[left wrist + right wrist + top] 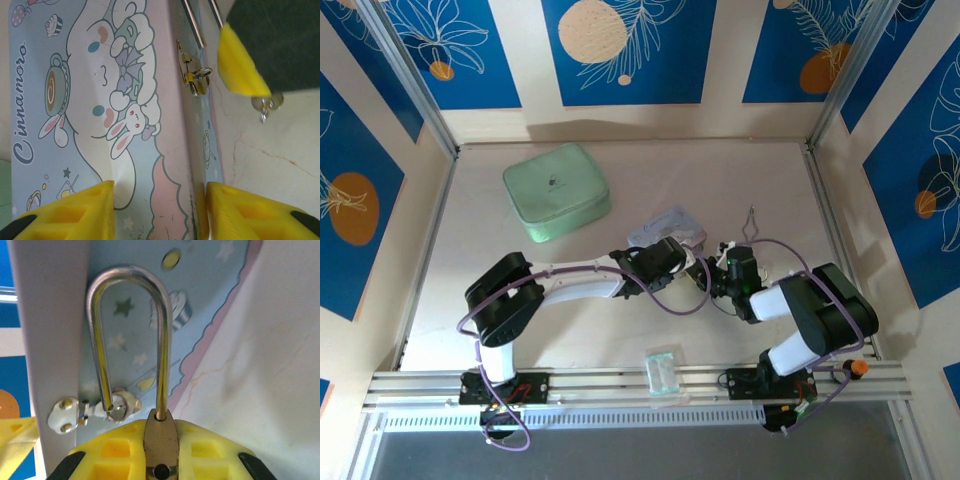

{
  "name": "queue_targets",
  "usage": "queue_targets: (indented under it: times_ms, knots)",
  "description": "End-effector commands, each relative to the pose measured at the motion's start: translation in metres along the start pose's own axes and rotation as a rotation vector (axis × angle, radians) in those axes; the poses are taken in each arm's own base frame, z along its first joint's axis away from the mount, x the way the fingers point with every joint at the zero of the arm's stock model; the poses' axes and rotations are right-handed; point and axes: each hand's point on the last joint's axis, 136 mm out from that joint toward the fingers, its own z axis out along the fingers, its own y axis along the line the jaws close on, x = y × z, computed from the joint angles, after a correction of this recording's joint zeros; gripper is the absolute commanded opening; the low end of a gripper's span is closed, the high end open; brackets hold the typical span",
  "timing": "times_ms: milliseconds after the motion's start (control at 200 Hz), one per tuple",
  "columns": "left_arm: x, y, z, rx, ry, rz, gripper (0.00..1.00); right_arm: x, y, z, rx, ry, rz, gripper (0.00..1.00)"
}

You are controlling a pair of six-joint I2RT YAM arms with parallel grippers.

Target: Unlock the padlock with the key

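Right wrist: the padlock (160,441) has its brass body clipped at 6 o'clock. Its flanks are buried between the pads of the right gripper (160,434), and those pads are chopped by the bottom edge too. Over to the left wrist: the cartoon box (100,100) runs out of frame at 12 and 6. The fingers of the left gripper (160,190) are cut at 6. Up top, the shackle rods (193,24) leave at 12, arch unseen, one slipping behind the right gripper's finger at 2 o'clock. A small silver piece (267,104) peeks out beneath that finger, too little showing to name. Top view: cartoon box mostly covered at centre, padlock too small to read.
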Motion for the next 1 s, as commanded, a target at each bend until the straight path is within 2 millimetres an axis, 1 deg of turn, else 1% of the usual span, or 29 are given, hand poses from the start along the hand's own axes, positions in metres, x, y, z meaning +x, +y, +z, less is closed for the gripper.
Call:
queue_targets:
  times_ms: [0,140,190,240,325,410,525,585,730,835,996]
  knots:
    - [0.132,-0.084,0.005,0.316,0.438,0.141,0.46,-0.011,0.040,0.001,-0.142,0.005,-0.058,0.05]
    - [0.130,-0.079,0.007,0.286,0.445,0.128,0.46,-0.011,0.040,0.003,-0.141,0.012,-0.037,0.05]
    - [0.129,-0.072,0.008,0.242,0.457,0.122,0.46,-0.007,0.036,0.005,-0.120,0.034,-0.023,0.05]
    - [0.128,-0.062,0.009,0.189,0.464,0.104,0.46,0.000,0.031,0.006,-0.095,0.075,-0.019,0.05]
    - [0.123,-0.046,0.009,0.147,0.458,0.017,0.53,0.017,0.015,0.005,-0.018,0.143,-0.007,0.05]
    - [0.114,-0.033,0.007,0.104,0.424,-0.053,0.62,0.033,-0.003,0.003,0.084,0.202,-0.004,0.05]
    - [0.102,-0.010,0.005,-0.005,0.394,-0.112,0.68,0.051,-0.021,-0.001,0.172,0.274,-0.004,0.05]
    - [0.101,0.000,0.004,-0.054,0.396,-0.148,0.72,0.059,-0.028,-0.003,0.213,0.318,0.001,0.05]
    - [0.106,0.025,0.001,-0.158,0.411,-0.240,0.81,0.071,-0.042,-0.013,0.325,0.403,-0.002,0.06]
    - [0.105,0.038,-0.002,-0.196,0.386,-0.303,0.82,0.075,-0.048,-0.023,0.398,0.443,-0.018,0.07]
    - [0.102,0.052,-0.002,-0.212,0.362,-0.349,0.83,0.082,-0.058,-0.038,0.521,0.527,-0.039,0.09]
